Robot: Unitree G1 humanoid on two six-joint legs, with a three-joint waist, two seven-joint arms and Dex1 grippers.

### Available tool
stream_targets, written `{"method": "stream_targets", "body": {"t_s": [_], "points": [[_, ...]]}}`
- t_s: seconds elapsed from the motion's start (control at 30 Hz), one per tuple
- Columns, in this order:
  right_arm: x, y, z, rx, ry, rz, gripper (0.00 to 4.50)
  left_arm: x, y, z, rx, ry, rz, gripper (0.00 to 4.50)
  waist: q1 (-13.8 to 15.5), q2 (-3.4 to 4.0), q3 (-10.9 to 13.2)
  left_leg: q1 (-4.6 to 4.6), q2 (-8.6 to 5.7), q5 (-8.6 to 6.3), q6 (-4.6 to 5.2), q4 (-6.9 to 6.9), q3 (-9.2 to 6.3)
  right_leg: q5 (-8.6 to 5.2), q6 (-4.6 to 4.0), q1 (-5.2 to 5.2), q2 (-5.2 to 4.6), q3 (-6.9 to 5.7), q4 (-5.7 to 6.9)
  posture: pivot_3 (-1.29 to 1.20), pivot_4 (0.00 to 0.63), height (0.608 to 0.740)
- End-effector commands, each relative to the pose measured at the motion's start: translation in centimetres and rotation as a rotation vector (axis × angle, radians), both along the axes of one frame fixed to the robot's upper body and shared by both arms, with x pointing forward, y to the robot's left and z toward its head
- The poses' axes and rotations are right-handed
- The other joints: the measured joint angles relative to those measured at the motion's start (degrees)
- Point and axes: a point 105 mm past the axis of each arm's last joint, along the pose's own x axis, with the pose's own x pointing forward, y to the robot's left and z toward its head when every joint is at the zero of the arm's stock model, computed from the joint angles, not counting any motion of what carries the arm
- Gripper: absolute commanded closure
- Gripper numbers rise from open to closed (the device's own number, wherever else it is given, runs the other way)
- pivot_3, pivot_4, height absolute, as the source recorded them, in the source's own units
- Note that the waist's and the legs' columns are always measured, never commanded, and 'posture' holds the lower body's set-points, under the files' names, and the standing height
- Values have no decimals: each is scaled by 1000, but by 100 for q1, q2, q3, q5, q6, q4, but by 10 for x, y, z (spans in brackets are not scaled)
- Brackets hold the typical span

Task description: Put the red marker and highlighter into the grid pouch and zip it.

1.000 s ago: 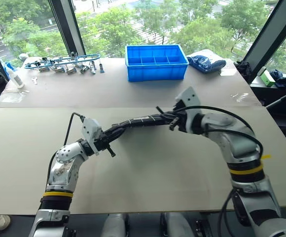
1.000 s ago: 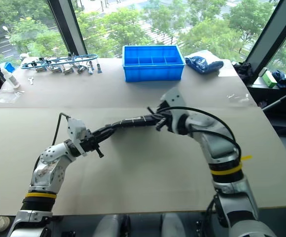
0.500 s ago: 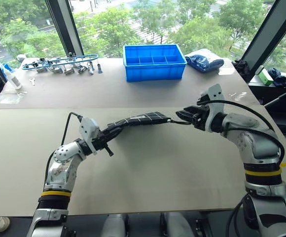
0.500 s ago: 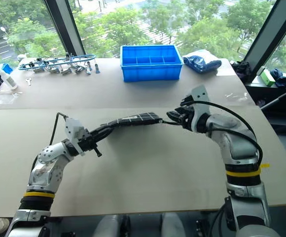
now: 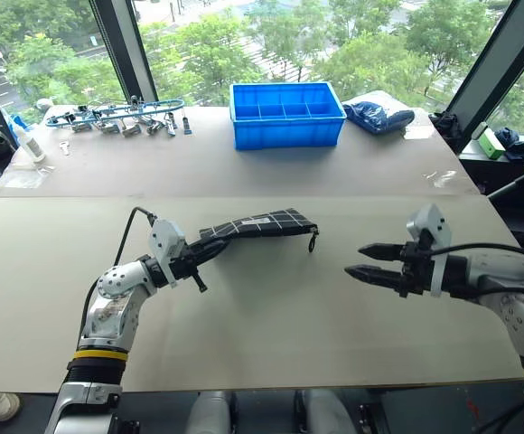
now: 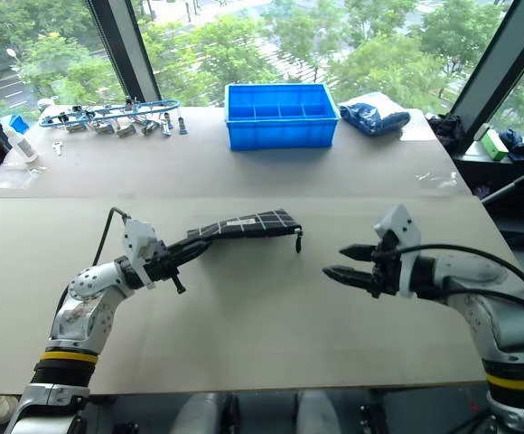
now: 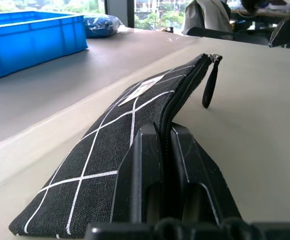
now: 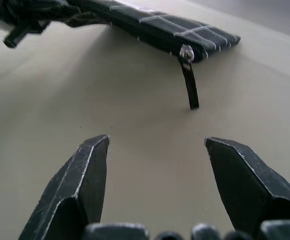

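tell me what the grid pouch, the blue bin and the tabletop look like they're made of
Grid pouch: looks like woven black fabric, matte; a coarse weave shows up close, with white grid lines and a zipper along one edge.

Blue bin: probably moulded plastic, smooth with a slight sheen, with thin rigid walls and inner dividers.

Tabletop: a flat, matte beige surface with no grain visible; laminate or painted board, I can't tell which.

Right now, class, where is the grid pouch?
The grid pouch is held up over the table's middle, pinched at one end by the left gripper, with its zipper pull hanging toward the open right gripper.
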Motion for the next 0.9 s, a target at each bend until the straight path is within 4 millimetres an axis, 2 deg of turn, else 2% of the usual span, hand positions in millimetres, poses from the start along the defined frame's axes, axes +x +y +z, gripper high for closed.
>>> {"method": "stream_targets", "body": {"t_s": [0.03,0.1,0.17,0.37,0.43,0.5,0.53,0.6,0.7,0.73,0.8,0.9], "points": [[4,4,-1,-17,-74,19,1087,-11,-2,4,80,-68,-86,4500,-40,2,1,1,-1,0,0,0,3,0,0,-3,0,6,4,0,150,740],[8,8,-2,-6,-93,13,1041,-15,2,1,111,-76,-107,3680,-70,2,1,7,2,0,0,0,2,0,0,-1,4,10,9,0,150,740],[10,12,-1,2,-104,21,1041,-18,4,2,102,-69,-126,3259,-68,2,1,8,3,1,-2,0,0,0,-1,0,6,8,10,0,150,740],[18,15,5,7,-121,41,1041,-23,16,19,32,-63,-129,1195,-28,1,1,2,2,1,-2,4,-2,0,0,0,0,4,9,0,150,740],[22,14,10,17,-128,45,1041,-21,24,24,10,-46,-58,462,-25,1,1,1,2,1,-2,6,-2,0,0,1,0,4,9,0,150,740],[25,13,17,42,-135,46,1041,-27,29,29,-28,5,-43,85,-26,1,1,3,3,1,-1,5,-2,0,0,1,1,4,9,0,150,740],[25,12,20,54,-139,48,1041,-29,30,32,-41,20,-39,85,-28,1,1,2,3,1,-1,5,-3,0,0,0,2,4,9,0,150,740],[28,11,33,103,-161,49,1041,-33,43,33,-123,161,27,85,-30,1,1,4,4,1,-1,4,-10,0,0,0,1,5,11,0,150,740],[38,6,50,200,-186,6,1041,-36,78,26,-198,297,232,85,-80,2,2,7,8,1,-1,4,-39,0,0,-1,3,8,15,0,150,740],[39,6,52,217,-187,1,1041,-37,91,22,-193,307,320,85,-97,2,2,8,8,1,-1,3,-43,0,0,0,3,8,16,0,150,740],[40,3,51,229,-183,-5,1041,-50,110,16,-202,376,395,85,-100,1,2,12,6,1,-1,-1,-53,-2,-1,4,2,4,14,0,150,740],[40,0,50,235,-181,-13,1041,-64,126,18,-218,345,473,85,-113,-1,3,9,6,0,-2,-4,-51,-3,-3,1,-1,3,12,0,150,740]]}}
